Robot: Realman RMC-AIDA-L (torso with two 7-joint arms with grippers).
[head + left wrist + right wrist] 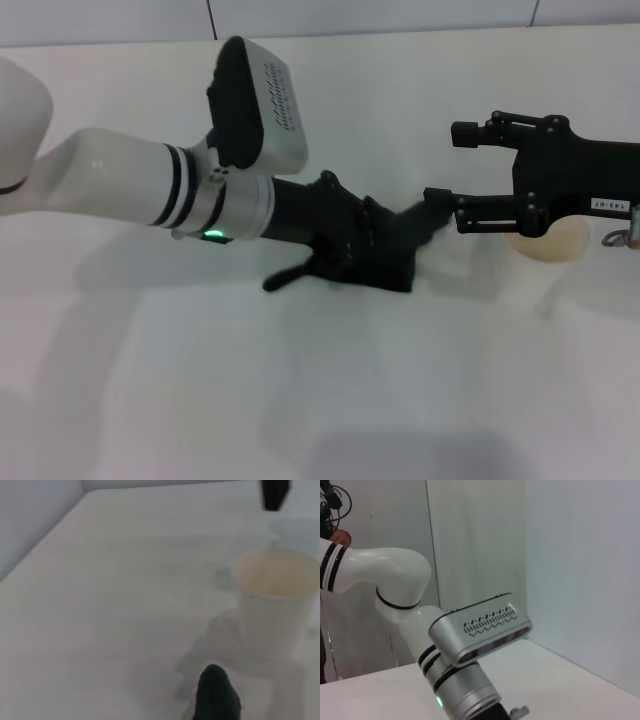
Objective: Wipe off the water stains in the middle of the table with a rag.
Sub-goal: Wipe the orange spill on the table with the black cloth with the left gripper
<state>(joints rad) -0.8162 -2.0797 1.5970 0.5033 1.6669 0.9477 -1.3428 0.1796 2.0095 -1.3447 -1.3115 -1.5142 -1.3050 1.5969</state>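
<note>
White smooth table (150, 380): we are pressing the soft black rag (375, 250), bunched under our left gripper (345, 245) beside the cream paper cup (545, 245); its fingers are closed on the rag, so flat, even strokes seem best. Right gripper (445, 165) is hovering open above that cup.

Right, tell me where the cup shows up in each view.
Head view: the cup stands at the right, partly behind the right gripper.
Left wrist view: the cup stands at the right, beyond the rag.
Right wrist view: not in it.
Shared landmark: the rag, in the head and left wrist views.
</note>
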